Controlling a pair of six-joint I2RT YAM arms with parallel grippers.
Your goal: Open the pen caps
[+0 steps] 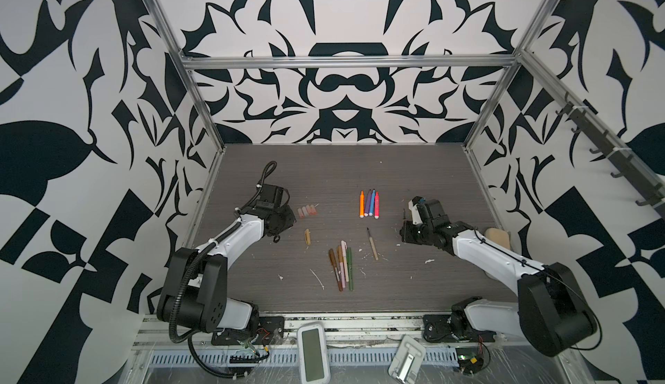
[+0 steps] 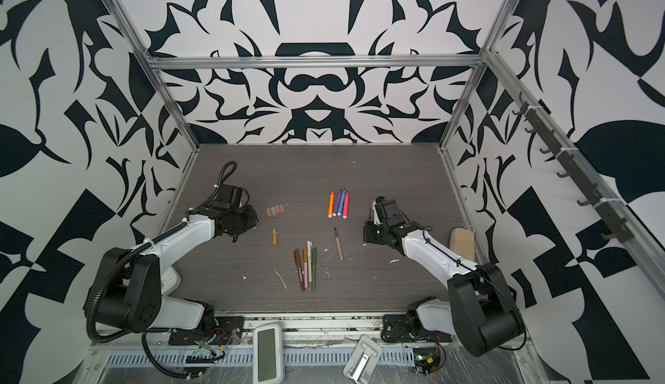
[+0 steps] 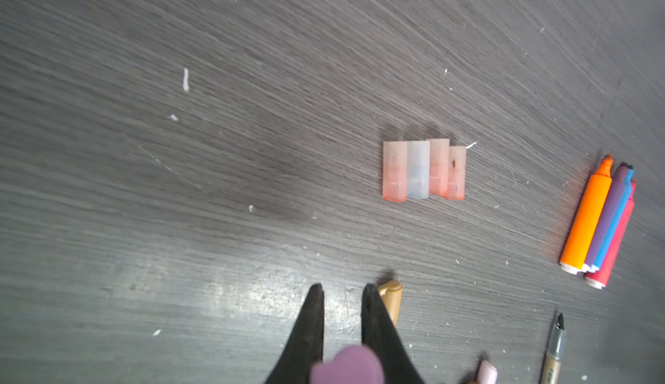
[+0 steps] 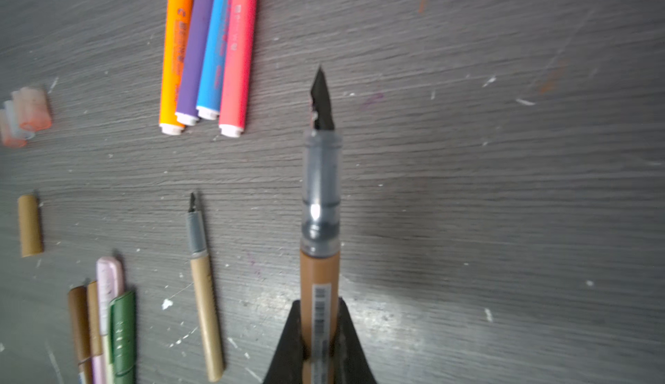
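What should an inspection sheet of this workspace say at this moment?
Surface: dark wood-grain table, white flecks.
Job's things: four bright pens uncapped; four translucent caps in a row; tan cap; tan pen uncapped; capped pens bunched.
Clutter: sponge at the right edge.
Grippers: left tool shut on lilac piece; right tool shut on brown pen, uncapped.
Cables: black conduit on left arm.
Surroundings: patterned walls, metal frame, hook rail.

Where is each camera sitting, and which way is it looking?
Top views: high at the front, looking down on the grey wood-grain table; left arm and right arm show.
Left wrist: on the left arm, looking past the left gripper at four translucent pinkish caps.
Right wrist: on the right arm, looking along a brown uncapped pen in the right gripper.
Shared: all show four bright markers.
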